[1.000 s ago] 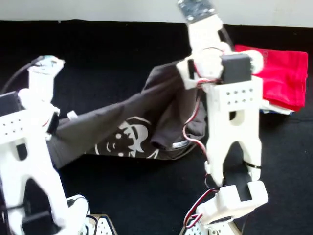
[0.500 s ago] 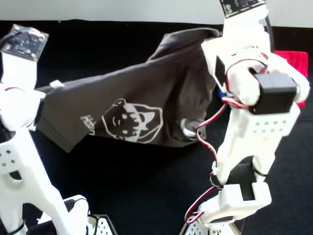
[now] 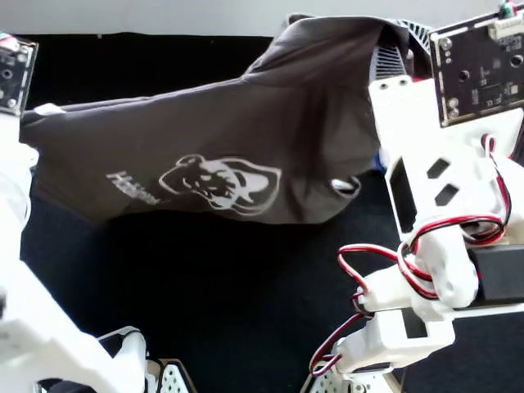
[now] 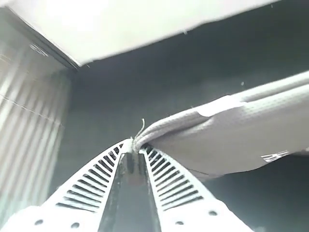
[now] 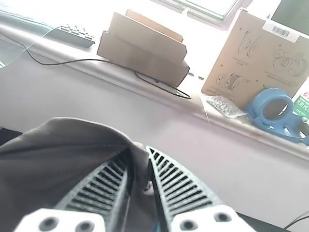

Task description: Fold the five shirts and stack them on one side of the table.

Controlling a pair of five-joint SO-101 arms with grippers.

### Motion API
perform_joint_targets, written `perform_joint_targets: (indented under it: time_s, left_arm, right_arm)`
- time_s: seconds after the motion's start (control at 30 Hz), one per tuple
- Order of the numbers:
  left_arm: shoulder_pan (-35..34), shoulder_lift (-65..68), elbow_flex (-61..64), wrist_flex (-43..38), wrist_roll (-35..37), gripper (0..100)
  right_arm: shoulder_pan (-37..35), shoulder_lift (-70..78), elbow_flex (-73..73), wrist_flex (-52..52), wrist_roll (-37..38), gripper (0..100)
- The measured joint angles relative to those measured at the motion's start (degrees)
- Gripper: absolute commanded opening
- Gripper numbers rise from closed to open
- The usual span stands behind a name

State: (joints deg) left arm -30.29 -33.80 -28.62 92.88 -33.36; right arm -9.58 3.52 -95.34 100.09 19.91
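A black bench (image 3: 205, 327) lies below a pale wall (image 3: 164, 15), seen from above. At the left end of the shirt stands the white left arm (image 3: 20, 270), topped by a small circuit board (image 3: 12, 70). The left pincer (image 4: 135, 146) is pressed together on a bunched edge of the shirt. Its ribbed fingers (image 4: 91, 179) meet at the tips with folded cloth caught between them.

The dark grey shirt (image 3: 246, 123) is held up, stretched between the two arms, with its left end lower than its right. A white cartoon print (image 3: 217, 182) sits on the front, near the shirt's lower edge. A small pale tag (image 3: 47, 109) shows at the shirt's left end. It is not clear whether the shirt's lowest fold touches the bench.

At the right end of the shirt is the white right arm (image 3: 434, 205), with red wires (image 3: 409, 262) looping beside it. The right pincer (image 5: 140, 152) pinches the shirt's raised top corner, and the cloth drapes over one finger.

Beyond the shirt, the right wrist view shows a ledge (image 5: 159, 92) along a light wall. From left to right, the ledge carries a keyboard (image 5: 72, 35), a cardboard box (image 5: 142, 46), a flat cardboard package (image 5: 265, 53) and a blue tape dispenser (image 5: 275, 113).
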Motion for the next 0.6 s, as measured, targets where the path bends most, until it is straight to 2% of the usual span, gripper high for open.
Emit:
perform_joint_targets:
  time_s: [0.4,0.6]
  left_arm:
    - [0.0,-0.5,-8.6,0.0,0.0,1]
    - [0.0,-0.6,-7.2,0.0,3.3,1]
  right_arm:
    - [5.4,0.0,-0.1,-16.1,0.0,0.5]
    - [5.5,0.0,-0.1,-17.2,0.0,0.5]
